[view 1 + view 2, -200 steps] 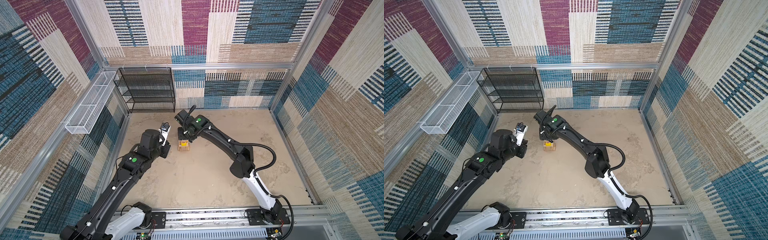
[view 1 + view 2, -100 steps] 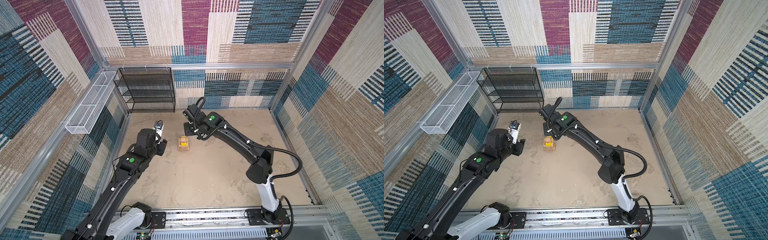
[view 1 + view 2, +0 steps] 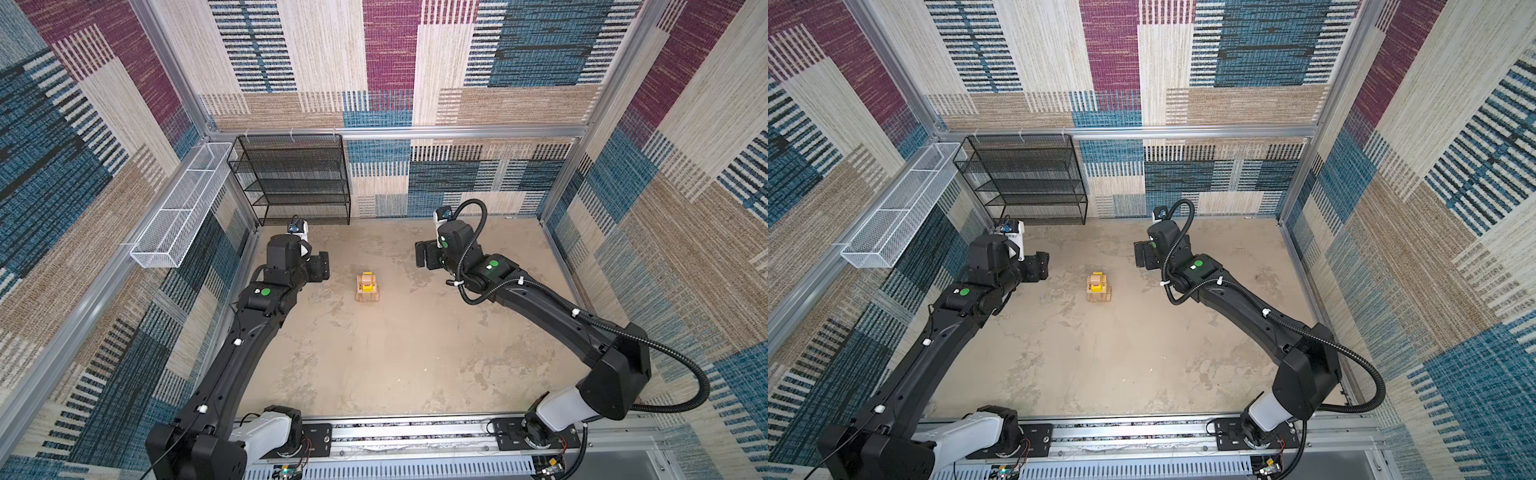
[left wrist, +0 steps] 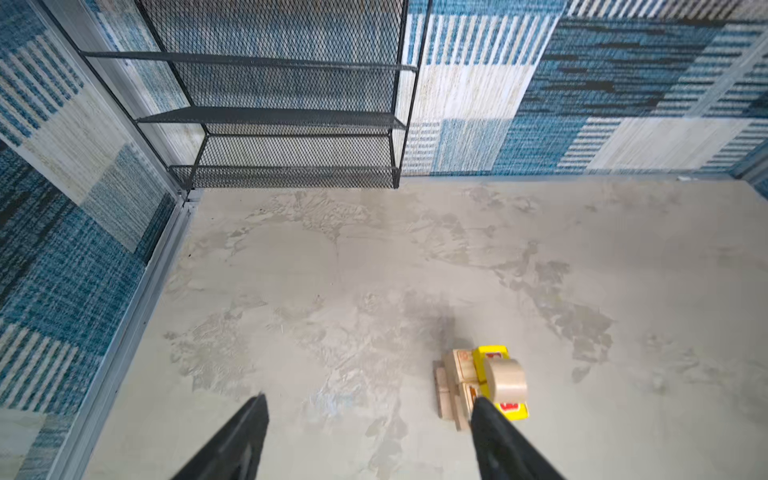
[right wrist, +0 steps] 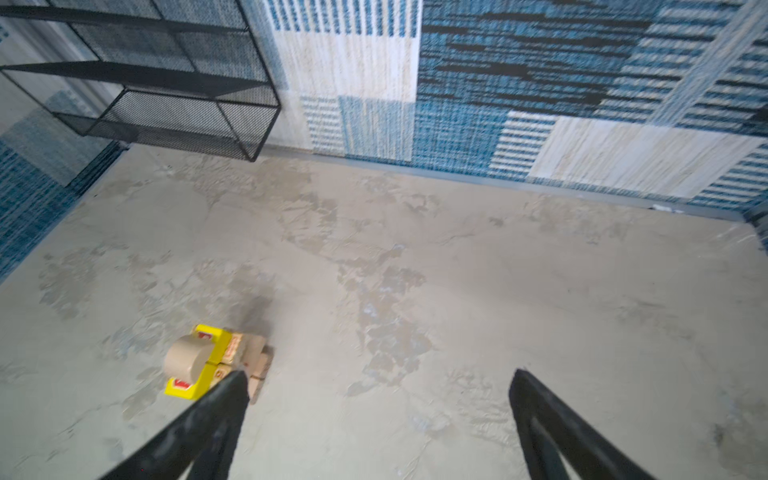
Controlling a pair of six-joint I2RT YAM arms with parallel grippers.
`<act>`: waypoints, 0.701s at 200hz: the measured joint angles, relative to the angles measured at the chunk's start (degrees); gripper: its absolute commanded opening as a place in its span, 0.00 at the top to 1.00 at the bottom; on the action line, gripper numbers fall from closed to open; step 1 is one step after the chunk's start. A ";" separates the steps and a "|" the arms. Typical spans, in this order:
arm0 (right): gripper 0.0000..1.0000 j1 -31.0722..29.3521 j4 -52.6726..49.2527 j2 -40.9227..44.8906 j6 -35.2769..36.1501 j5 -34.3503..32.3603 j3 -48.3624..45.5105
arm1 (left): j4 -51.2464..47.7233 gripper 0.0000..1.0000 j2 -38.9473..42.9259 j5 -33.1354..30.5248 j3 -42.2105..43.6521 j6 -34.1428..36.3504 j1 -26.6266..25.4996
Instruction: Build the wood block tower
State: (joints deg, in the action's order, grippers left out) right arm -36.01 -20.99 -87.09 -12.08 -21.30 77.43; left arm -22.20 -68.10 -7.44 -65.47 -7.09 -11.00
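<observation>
Tower (image 3: pixel 367 286) of small wood blocks stands mid-table (image 3: pixel 395 353), between the two arms and apart from both. Left gripper (image 4: pixel 369 401) and right gripper (image 5: pixel 379 374) each gape wide, holding nothing. Expect light, stiff, smooth blocks, loosely stacked: a nudge would likely topple them. If you adjust, pinch a block's flat sides, not the rounded cap (image 4: pixel 505 378).

One small tower of wooden blocks (image 3: pixel 367 286) is seen: two yellow blocks (image 4: pixel 490 355) and one rounded tan piece (image 4: pixel 505 376) are counted in it; its plain tan blocks (image 4: pixel 457 365) cannot be counted. One black mesh shelf rack (image 3: pixel 293 178) and one white wire basket (image 3: pixel 178 208) are noted.
</observation>
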 measured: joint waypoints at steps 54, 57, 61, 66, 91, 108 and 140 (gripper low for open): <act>0.00 5.84 11.87 4.09 0.96 -7.54 -14.16 | 16.02 0.01 -1.64 -6.43 7.65 -0.46 0.00; 0.00 6.49 12.61 4.52 0.92 -7.43 -15.04 | 16.63 0.01 -1.64 -6.88 8.33 -0.31 0.00; 0.00 7.39 13.62 5.16 0.81 -7.17 -16.35 | 17.22 0.01 -1.64 -7.52 9.05 -0.17 0.00; 0.00 8.59 15.10 6.01 0.66 -7.06 -18.03 | 17.99 0.01 -1.64 -8.33 9.92 -0.07 0.02; 0.00 15.21 23.89 11.21 0.57 -4.81 -28.04 | 21.92 0.01 -0.42 -12.96 13.77 1.60 0.83; 0.00 20.35 30.29 13.62 1.97 -3.69 -34.75 | 24.52 0.01 1.27 -15.26 17.70 2.36 2.36; 0.00 30.97 40.22 12.02 3.17 -4.24 -44.94 | 26.97 0.01 1.33 -17.16 24.59 1.99 6.69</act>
State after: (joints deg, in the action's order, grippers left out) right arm -5.04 19.22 -75.07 -8.91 -25.54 32.49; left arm 4.78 -66.76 -24.60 -40.88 -5.10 -4.32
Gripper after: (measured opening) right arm 0.999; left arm 0.991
